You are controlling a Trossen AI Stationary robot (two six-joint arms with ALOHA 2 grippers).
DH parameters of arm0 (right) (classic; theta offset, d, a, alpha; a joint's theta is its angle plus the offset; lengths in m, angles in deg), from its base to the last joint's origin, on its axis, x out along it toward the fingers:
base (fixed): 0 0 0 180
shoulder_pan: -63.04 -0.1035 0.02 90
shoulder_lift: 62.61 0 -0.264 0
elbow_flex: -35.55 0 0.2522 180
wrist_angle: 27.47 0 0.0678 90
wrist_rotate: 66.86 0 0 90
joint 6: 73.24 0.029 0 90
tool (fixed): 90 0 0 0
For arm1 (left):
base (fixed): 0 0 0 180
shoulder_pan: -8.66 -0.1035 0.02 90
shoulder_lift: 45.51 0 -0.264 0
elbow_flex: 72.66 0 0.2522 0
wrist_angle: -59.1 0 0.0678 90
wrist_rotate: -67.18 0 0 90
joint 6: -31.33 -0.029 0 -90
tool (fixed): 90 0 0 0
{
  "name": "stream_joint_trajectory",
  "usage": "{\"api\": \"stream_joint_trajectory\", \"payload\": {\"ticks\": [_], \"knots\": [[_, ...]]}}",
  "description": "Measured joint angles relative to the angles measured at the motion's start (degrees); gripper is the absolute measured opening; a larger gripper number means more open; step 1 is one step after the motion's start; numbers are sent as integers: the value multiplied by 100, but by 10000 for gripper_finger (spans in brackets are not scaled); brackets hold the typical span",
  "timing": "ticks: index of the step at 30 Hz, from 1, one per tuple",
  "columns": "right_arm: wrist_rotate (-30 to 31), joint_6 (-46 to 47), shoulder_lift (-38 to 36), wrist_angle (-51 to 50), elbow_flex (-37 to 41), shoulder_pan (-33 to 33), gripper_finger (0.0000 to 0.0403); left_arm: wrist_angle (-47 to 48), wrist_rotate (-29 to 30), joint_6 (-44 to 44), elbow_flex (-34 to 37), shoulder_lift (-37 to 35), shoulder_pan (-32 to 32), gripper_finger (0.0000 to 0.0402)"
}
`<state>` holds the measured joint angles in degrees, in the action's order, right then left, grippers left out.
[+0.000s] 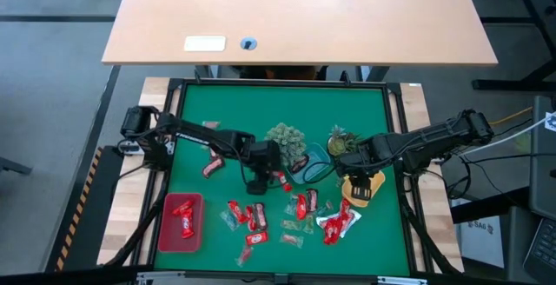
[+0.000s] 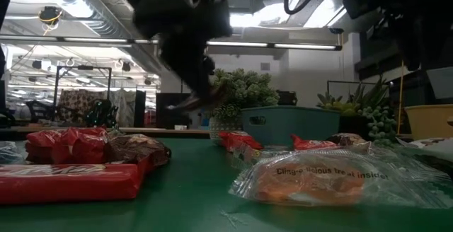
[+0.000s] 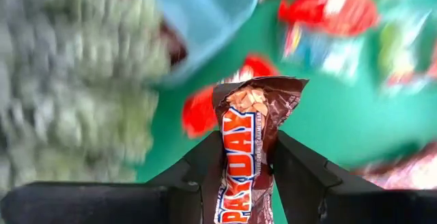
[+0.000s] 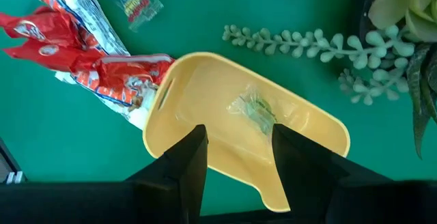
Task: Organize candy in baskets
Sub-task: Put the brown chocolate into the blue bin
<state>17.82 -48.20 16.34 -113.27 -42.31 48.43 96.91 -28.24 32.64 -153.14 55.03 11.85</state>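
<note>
Apparently plant ornament (image 3: pixel 75 80) crowds left gripper's (image 3: pixel 249 166) bar (image 3: pixel 249 149).

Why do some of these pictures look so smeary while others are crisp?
Left wrist view: the PayDay bar in the left pincer is sharp, everything behind smeared. Low view: dark blurred arm against bright ceiling lights. Right wrist view: crisp, yellow basket evenly lit.

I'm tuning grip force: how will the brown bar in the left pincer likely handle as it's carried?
The brown Payday bar, pinched in the left pincer, stands up unsupported, so it is probably fairly stiff. Its glossy wrapper looks slippery and may slide. The crimped end looks thin and would likely crumple.
</note>
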Motion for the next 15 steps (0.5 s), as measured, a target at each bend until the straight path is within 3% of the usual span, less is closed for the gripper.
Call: {"api": "stream_joint_trajectory", "payload": {"ticks": [8,15], "knots": [[0,0,0,41,0,0,166,-1470,60,316,-79,2,150,117],[0,0,0,43,0,0,166,-2669,915,310,-79,2,148,117]]}}
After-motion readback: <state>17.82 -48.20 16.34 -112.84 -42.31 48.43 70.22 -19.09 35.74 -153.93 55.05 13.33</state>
